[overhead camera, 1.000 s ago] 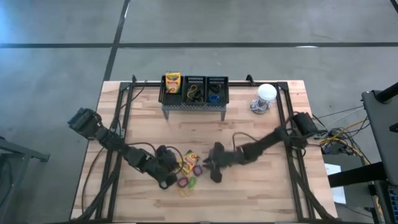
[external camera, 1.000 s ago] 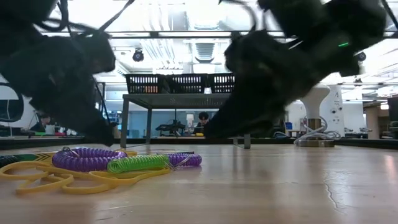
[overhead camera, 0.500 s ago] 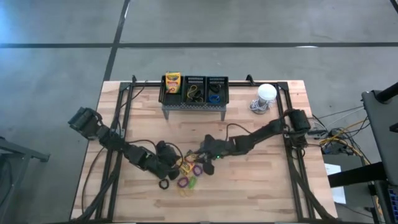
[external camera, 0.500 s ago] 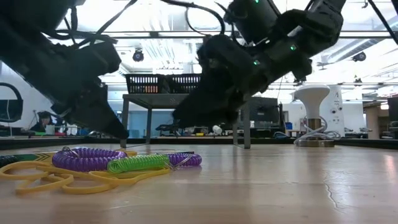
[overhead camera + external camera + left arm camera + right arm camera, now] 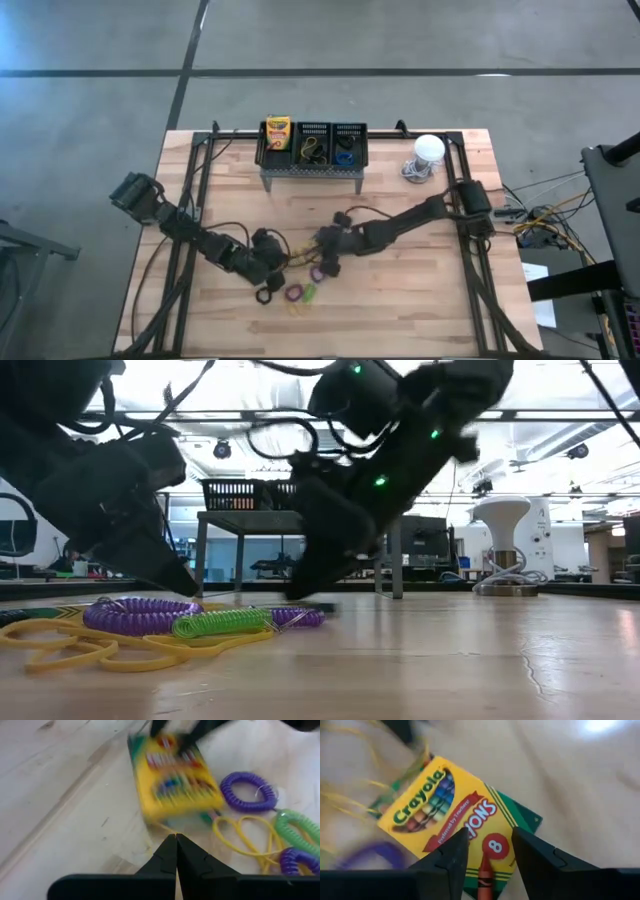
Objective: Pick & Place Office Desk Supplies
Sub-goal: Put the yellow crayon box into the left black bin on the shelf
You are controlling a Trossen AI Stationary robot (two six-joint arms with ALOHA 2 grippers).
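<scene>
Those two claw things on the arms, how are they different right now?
The left gripper has its fingers pressed shut with a thin strand of the yellow band between them; the right gripper has a gap between its fingers. The left gripper sits short of the crayon box, beside the yellow band loop; the right gripper is right over that box, one finger on each side of its end. Both are dark, two-fingered, and low over the table.
</scene>
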